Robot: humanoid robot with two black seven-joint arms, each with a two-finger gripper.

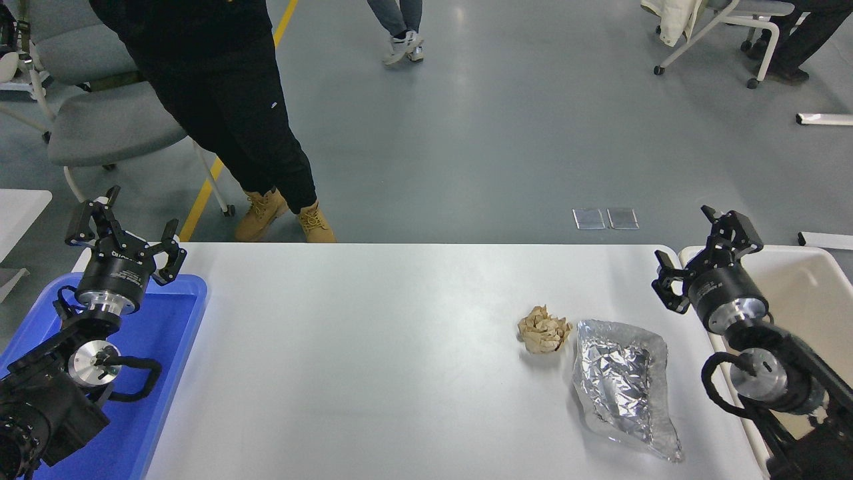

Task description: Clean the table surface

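The white table surface fills the lower half of the view. On its right part lie a crumpled brown paper ball and, just right of it, a crinkled silver foil bag. My right gripper hangs open over the table's far right corner, right of and beyond the foil bag, with nothing between its fingers. My left gripper is parked open above the far end of the blue tray.
A blue tray lies at the table's left edge and a beige bin stands off its right edge. A person in black trousers and tan boots stands at the far left side. Office chairs stand beyond.
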